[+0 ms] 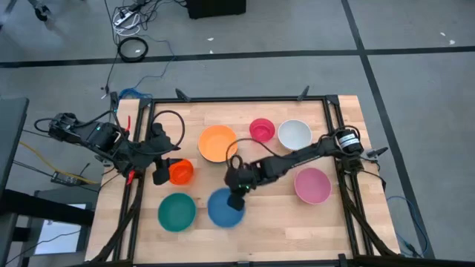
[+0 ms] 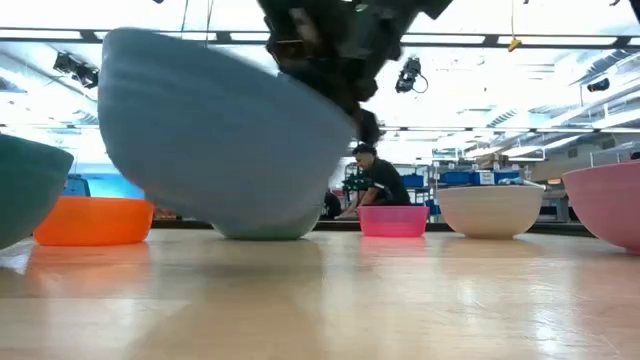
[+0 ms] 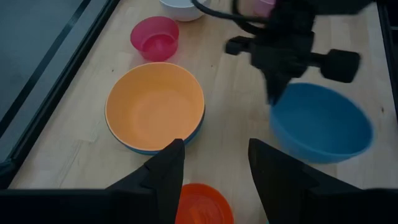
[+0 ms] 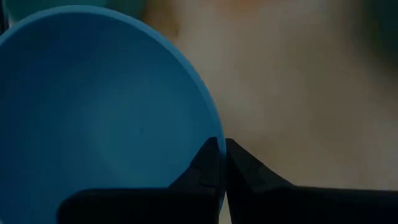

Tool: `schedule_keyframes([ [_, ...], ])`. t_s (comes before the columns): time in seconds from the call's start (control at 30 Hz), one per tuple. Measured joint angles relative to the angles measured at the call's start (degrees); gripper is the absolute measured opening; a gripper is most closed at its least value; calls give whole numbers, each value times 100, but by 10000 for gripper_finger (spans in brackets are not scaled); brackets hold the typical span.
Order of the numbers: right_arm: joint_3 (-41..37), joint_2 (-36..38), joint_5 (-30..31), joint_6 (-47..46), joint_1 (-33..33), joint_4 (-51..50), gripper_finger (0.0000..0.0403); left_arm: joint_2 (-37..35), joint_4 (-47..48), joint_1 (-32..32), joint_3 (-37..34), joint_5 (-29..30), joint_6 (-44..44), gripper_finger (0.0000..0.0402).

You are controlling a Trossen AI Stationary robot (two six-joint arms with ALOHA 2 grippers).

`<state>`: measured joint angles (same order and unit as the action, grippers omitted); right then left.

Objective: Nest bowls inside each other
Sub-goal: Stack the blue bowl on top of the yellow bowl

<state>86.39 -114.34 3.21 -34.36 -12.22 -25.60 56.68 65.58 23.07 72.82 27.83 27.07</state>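
Note:
A blue bowl (image 1: 225, 209) hangs over the front middle of the table, tilted in the low view (image 2: 220, 140). My right gripper (image 1: 237, 194) is shut on its rim. My left gripper (image 3: 214, 168) hangs open at the table's left, above a small red-orange bowl (image 1: 180, 172) and touching nothing. An orange bowl (image 3: 155, 102) rests inside another blue bowl (image 3: 146, 148). Magenta (image 1: 261, 130), white (image 1: 295, 134), pink (image 1: 312, 185) and teal (image 1: 177, 211) bowls stand on their bases around them. My right gripper pinches the blue bowl's rim (image 4: 214, 134) on its far right side, one finger (image 4: 205, 171) inside the bowl and one (image 4: 249, 177) outside. The fingers slant down from the table's far right. The bowl is tipped, its base (image 2: 265, 230) clear of the tabletop.
Black frame rails (image 1: 141, 148) run along the table's left and right sides. Bare wood (image 1: 274, 230) lies in front of the pink bowl. In the low view a person (image 2: 380, 185) shows in the room far behind the table.

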Motion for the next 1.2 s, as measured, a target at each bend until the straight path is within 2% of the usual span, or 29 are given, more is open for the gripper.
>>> schedule_keyframes([
  [0.17, 446, 0, 488, 730, 436, 4, 1, 1, 5, 0, 0, -1, 17, 188],
  [0.5, 1498, 15, 615, 1774, 1272, -409, 0, -2, 395, 0, 0, -151, 248, 188],
  [0.87, 1585, 15, 601, 2061, 2271, -1071, 0, -2, 781, 0, 2, -153, 511, 188],
  [1.2, 1585, 15, -35, 2204, 2773, -1549, 0, -2, 763, -2, 2, -124, 516, 188],
])
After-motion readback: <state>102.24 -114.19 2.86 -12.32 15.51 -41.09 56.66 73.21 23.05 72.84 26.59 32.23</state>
